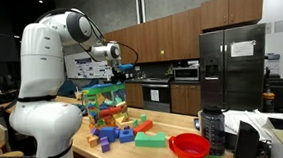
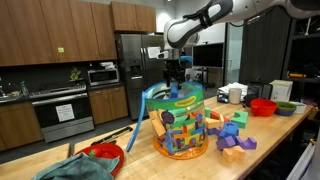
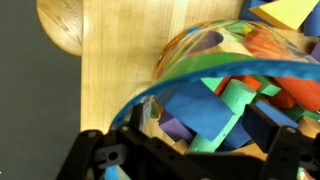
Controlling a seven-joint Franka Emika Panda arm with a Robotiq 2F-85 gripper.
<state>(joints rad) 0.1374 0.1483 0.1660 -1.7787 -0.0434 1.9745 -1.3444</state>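
Note:
A clear plastic tub (image 1: 107, 103) with a blue rim, full of coloured foam blocks, stands on the wooden counter in both exterior views (image 2: 180, 127). My gripper (image 1: 121, 76) hangs just above the tub's opening, also in an exterior view (image 2: 176, 88). In the wrist view the gripper (image 3: 205, 142) is open, its black fingers spread over the tub's rim (image 3: 170, 72). A blue block (image 3: 195, 105) and a green cylinder (image 3: 232, 100) lie between the fingers. The gripper holds nothing.
Loose foam blocks (image 1: 120, 135) and a green block (image 1: 151, 140) lie beside the tub. A red bowl (image 1: 189, 146) and a dark bottle (image 1: 213, 127) stand nearby. A red bowl (image 2: 105, 154), a teal cloth (image 2: 72, 168) and a white mug (image 2: 236, 94) are on the counter.

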